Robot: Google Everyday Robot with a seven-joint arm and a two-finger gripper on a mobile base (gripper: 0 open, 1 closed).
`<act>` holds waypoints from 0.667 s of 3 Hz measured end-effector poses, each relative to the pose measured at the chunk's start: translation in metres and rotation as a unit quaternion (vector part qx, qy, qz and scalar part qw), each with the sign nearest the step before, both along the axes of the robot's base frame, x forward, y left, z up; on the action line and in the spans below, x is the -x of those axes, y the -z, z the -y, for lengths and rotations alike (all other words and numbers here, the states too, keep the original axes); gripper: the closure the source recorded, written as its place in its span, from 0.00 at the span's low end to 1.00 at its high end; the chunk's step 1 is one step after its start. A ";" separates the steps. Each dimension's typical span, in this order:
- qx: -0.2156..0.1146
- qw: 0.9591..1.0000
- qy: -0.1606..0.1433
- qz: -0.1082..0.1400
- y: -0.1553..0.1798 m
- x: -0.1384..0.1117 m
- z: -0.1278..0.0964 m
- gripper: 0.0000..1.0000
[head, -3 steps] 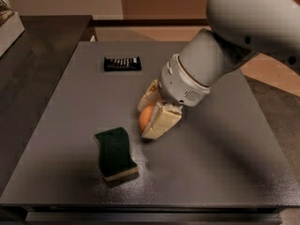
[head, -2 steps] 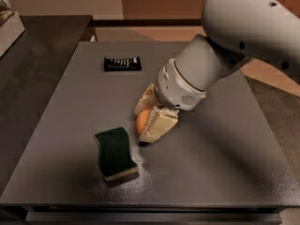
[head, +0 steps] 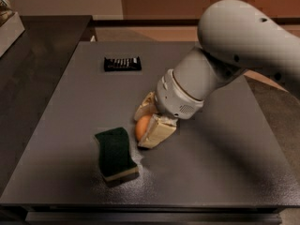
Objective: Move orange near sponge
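The orange (head: 142,126) sits low over the grey table (head: 70,93), between the two cream fingers of my gripper (head: 146,124), which is opening. Only part of the fruit shows between the fingers. The sponge (head: 115,153), dark green on top with a pale yellow base, lies on the table just left and in front of the orange, a small gap away. My white arm (head: 220,64) reaches in from the upper right.
A flat black striped packet (head: 122,63) lies at the back of the table. A darker counter (head: 28,60) adjoins the table on the left. The table's front edge (head: 140,205) runs just below the sponge.
My gripper has carried the orange a little to the left and toward the front, closer to the sponge. The sponge and the packet have not moved.
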State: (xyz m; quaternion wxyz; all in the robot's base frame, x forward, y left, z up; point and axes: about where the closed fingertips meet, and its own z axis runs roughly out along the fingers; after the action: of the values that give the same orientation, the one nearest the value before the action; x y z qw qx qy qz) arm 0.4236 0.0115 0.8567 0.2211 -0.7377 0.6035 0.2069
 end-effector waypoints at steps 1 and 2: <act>-0.001 1.000 -0.003 -0.006 0.007 0.003 -0.002 0.13; 0.000 1.000 -0.005 -0.004 0.006 0.004 -0.003 0.00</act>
State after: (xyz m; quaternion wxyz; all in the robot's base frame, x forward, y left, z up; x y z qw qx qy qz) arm 0.4197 0.0142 0.8502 0.2177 -0.7394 0.6009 0.2115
